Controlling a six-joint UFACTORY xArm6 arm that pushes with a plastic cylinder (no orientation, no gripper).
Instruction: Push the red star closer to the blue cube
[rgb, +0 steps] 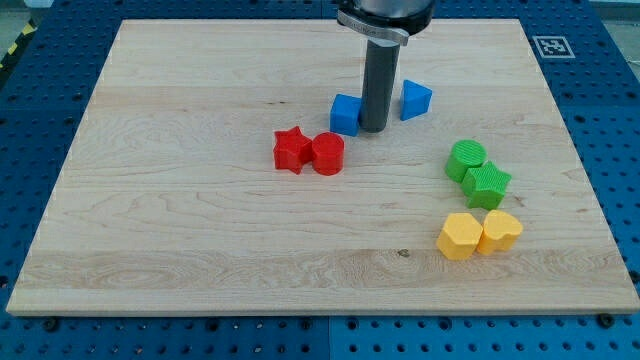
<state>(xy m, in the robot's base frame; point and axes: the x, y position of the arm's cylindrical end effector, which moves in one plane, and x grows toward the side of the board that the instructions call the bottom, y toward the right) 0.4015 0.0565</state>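
On the pale wooden table (200, 240), my tip (373, 128), no pincer, touches the blue cube's (344, 113) right; red star (291, 150) lower-left.

two red blocks (309, 151), two blue (345, 113), two green (478, 173), two yellow (479, 234).

A pale wooden board (200, 250) is lying flat and filling most of the view, its grain running from the view's left to the view's right. A blue perforated surface (610, 120) is showing around its edges (rows of small holes are dotting it). A black-and-white square marker (549, 45) is sitting near the board's top right corner. Even light is falling, casting soft shadows.
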